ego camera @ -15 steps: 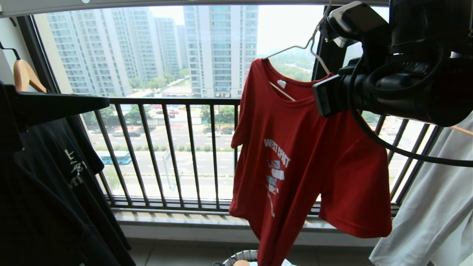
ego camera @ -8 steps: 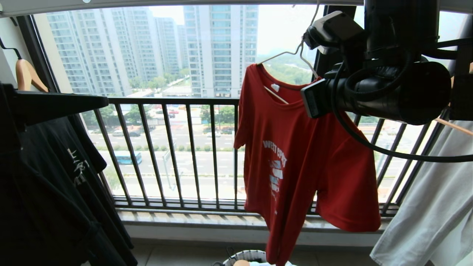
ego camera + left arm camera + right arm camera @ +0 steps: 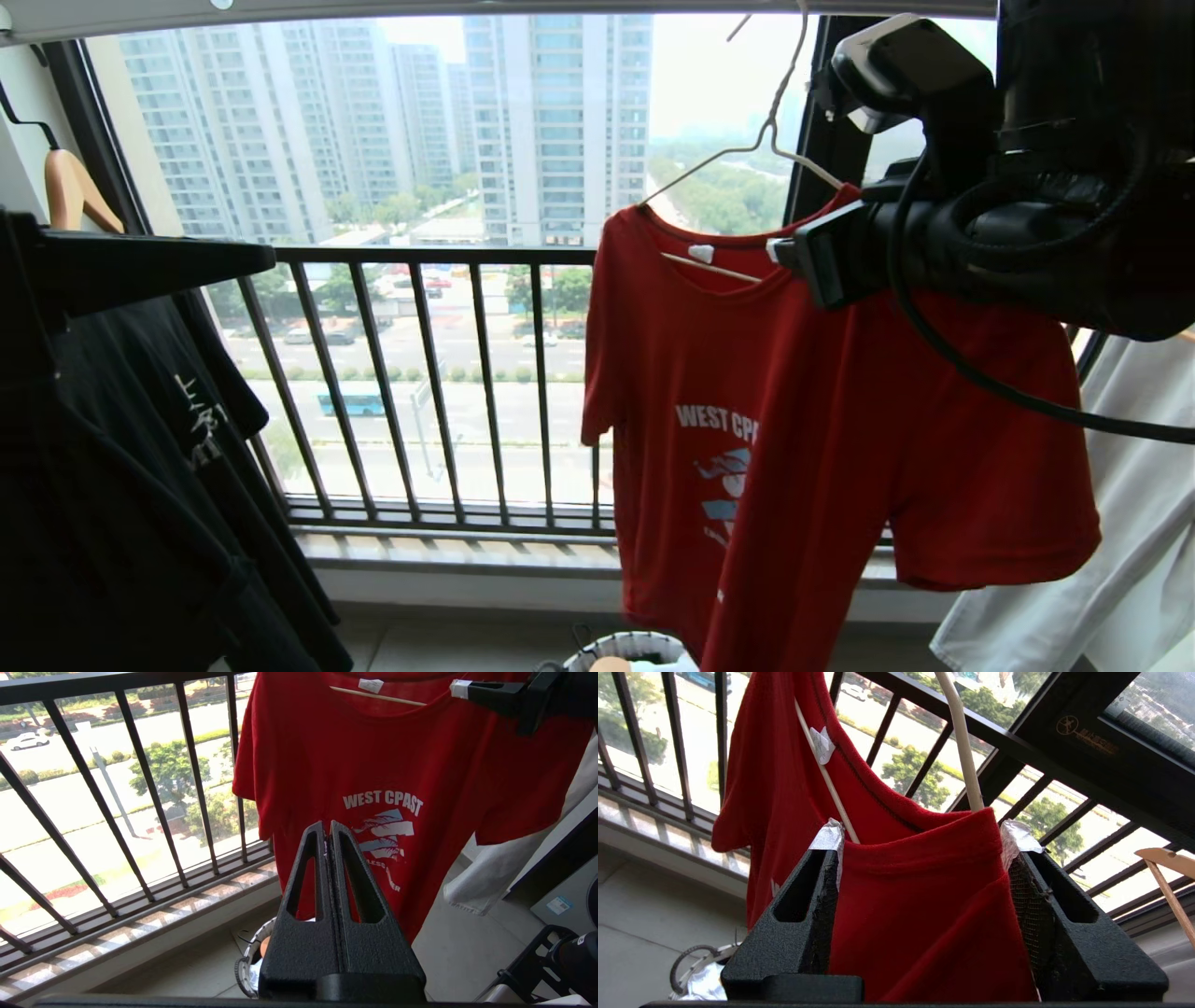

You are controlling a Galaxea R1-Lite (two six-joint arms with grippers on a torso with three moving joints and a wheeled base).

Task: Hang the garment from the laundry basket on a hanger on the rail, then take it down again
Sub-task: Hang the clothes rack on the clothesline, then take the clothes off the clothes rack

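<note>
Since a second ago the right gripper (image 3: 920, 844) has let go: its jaws now stand apart on either side of the garment's (image 3: 803, 439) shoulder, where before they pinched it. Freed, the red shirt still hangs at an angle to the head camera. It hangs on the hanger (image 3: 747, 154), whose hook reaches up toward the rail (image 3: 467, 9), though the hook's seat there is cut off at the picture's edge, so I cannot confirm it. Far to the left, about level with the right gripper, is the left gripper (image 3: 330, 828), pressed closed and empty. Handling-wise, the shirt looks light and limp (it will slide off thin wire easily); I would grip bunched shoulder fabric, or the stiff hanger neck.
</note>
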